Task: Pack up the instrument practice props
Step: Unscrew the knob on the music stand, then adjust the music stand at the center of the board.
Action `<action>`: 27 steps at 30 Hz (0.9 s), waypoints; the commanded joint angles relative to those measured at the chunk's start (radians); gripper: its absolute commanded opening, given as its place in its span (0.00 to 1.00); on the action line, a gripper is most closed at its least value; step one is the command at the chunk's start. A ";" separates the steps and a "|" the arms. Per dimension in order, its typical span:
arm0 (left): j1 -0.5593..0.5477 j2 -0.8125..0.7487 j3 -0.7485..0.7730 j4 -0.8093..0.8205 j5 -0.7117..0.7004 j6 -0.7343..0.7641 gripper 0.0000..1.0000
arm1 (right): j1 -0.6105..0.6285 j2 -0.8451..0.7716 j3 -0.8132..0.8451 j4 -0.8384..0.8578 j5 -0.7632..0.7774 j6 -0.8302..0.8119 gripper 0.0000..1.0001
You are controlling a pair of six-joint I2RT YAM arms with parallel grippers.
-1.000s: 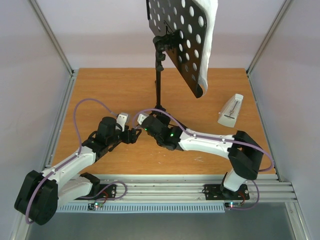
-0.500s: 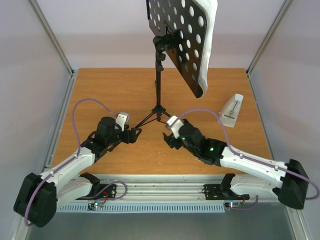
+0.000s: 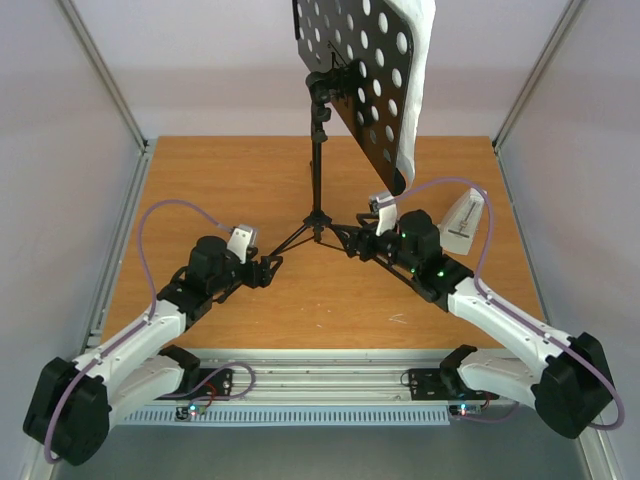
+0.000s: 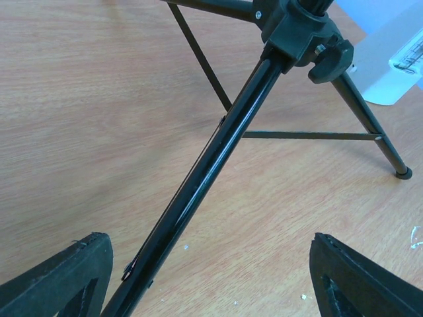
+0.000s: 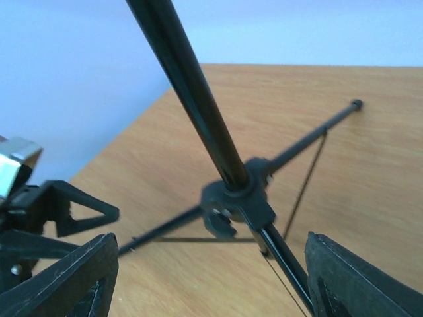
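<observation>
left wrist: stand (image 4: 218, 145) seemingly inside end effector (image 4: 208, 254)

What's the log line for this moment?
left claw: open, straddling stand leg | right claw: open, by tripod hub | music stand: upright, unfolded | pages: on desk | metronome: on table

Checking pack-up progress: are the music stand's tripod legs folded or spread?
Spread: tripod legs splay from the hub onto the table, braces extended.

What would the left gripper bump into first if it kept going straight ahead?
Most likely the black leg of the music stand, which lies slanted inside the open left gripper. Past that comes the joint where the legs meet. Depth is hard to judge.
</observation>
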 commanded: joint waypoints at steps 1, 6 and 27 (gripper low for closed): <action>-0.004 -0.028 -0.014 0.063 0.007 0.016 0.82 | -0.020 0.057 0.063 0.164 -0.137 0.063 0.78; -0.004 -0.040 -0.014 0.063 0.014 0.014 0.82 | -0.040 0.133 0.111 0.195 -0.162 0.065 0.77; -0.040 -0.206 -0.125 -0.044 0.132 -0.445 0.81 | -0.245 -0.117 -0.077 -0.302 -0.229 0.119 0.84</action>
